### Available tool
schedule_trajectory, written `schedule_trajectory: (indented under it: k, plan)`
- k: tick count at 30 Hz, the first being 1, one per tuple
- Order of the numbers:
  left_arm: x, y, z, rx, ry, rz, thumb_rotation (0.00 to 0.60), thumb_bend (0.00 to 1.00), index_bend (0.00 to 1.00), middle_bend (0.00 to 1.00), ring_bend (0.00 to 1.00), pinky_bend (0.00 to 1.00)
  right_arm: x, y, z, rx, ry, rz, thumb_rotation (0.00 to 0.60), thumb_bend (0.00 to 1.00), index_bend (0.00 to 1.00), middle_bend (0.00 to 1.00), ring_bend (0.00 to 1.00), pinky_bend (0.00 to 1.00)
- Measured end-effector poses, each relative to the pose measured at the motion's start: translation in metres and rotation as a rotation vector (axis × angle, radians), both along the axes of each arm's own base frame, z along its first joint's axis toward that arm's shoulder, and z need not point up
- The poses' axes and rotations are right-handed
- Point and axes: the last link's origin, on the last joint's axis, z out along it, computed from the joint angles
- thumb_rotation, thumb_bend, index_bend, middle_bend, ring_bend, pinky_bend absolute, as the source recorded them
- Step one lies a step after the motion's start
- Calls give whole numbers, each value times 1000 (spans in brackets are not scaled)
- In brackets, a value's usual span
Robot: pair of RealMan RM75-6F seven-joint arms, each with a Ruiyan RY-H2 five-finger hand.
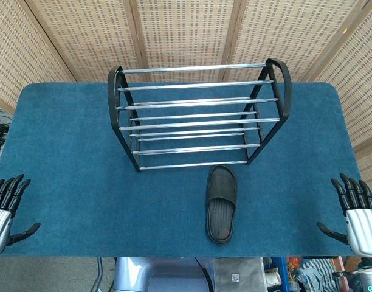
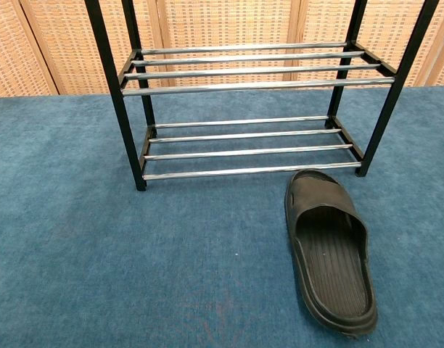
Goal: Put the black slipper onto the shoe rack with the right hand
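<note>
A black slipper (image 1: 221,204) (image 2: 328,249) lies flat on the blue carpeted table, toe pointing toward the shoe rack (image 1: 198,115) (image 2: 247,87), just in front of the rack's right half. The rack has a black frame and several tiers of chrome bars, all bare. My right hand (image 1: 356,216) hovers at the table's near right corner, fingers spread, holding nothing, well to the right of the slipper. At the near left corner, my left hand (image 1: 5,210) is likewise spread and empty. Neither hand shows in the chest view.
The blue table top (image 1: 70,140) ends at woven wicker screens (image 1: 186,30) behind the rack. Cables and clutter (image 1: 283,274) lie on the floor below the front edge.
</note>
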Motion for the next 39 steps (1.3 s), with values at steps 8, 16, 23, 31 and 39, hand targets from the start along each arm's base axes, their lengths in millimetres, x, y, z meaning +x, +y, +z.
schedule_trajectory:
  k: [8,16,23,31,39]
  plan:
    - [-1,0,1,3,-2,3,600,173,0,0,0,0,2,0,-6,50,9,27,600,0,0,0,0,0]
    - [0,3,3,14,-9,5,600,173,0,0,0,0,10,-11,-26,225,154,254,600,0,0,0,0,0]
    - [-2,7,2,11,-9,23,600,173,0,0,0,0,20,-35,-53,405,304,543,600,0,0,0,0,0]
    - [-5,12,3,12,-17,42,600,173,0,0,0,0,36,-62,-98,520,400,754,600,0,0,0,0,0]
    - [-6,15,3,5,-19,52,600,172,0,0,0,0,46,-77,-133,591,483,823,600,0,0,0,0,0]
